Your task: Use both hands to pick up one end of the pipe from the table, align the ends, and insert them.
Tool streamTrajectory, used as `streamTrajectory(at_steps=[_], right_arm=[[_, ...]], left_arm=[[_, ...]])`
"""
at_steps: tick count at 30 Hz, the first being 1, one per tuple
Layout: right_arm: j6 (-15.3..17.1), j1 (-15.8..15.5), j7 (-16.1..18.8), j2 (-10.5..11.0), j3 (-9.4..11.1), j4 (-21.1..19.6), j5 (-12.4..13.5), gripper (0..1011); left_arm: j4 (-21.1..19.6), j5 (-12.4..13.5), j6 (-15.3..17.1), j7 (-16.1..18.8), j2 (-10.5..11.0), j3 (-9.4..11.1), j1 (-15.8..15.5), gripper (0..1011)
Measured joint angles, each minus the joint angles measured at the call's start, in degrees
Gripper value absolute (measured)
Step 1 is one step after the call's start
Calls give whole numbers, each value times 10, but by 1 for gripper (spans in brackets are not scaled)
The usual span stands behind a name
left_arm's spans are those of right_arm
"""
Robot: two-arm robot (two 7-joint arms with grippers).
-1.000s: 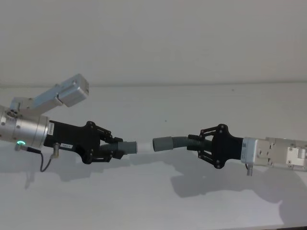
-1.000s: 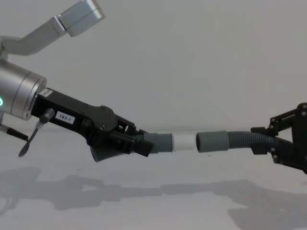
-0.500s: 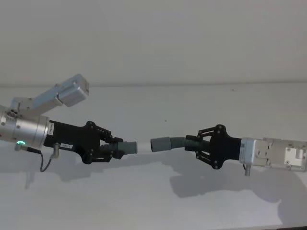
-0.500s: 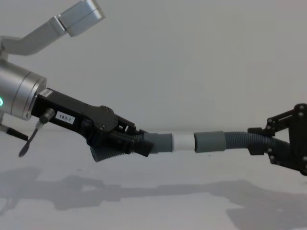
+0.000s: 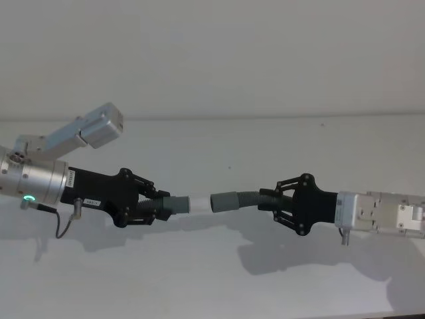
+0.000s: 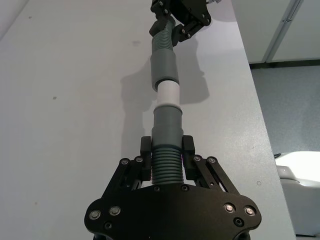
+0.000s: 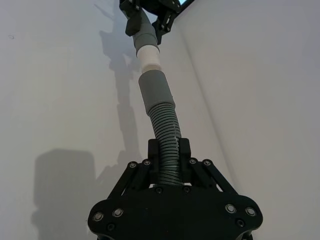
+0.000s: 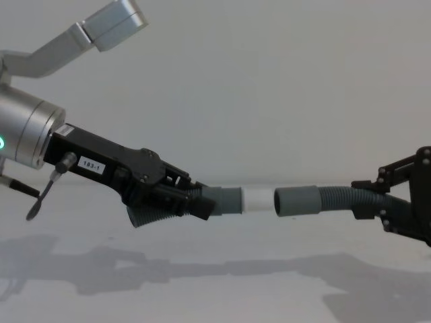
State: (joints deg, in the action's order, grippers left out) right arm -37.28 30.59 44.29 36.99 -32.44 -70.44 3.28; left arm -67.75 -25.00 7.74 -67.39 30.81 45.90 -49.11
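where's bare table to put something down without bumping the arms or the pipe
The table is bare behind the arms up to the back wall, and along its near edge. It is crowded mid-table, where the left gripper and right gripper hold the white tip against the socket cuff.

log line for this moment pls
left gripper shut on white-tipped dark-grey ribbed hose piece | right gripper shut on socket-cuffed hose piece | ends aligned, not inserted

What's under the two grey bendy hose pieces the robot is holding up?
Bare white table, carrying only their dark shadows. Both ribbed hose pieces hang above it, clamped by the left gripper and right gripper.
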Motion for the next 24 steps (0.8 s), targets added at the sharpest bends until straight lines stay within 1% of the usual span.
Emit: streamTrajectory(at_steps=[24], right_arm=[[-6,-1,2,0,4,2,5,210]], left_arm=[[0,0,0,0,0,0,0,325]])
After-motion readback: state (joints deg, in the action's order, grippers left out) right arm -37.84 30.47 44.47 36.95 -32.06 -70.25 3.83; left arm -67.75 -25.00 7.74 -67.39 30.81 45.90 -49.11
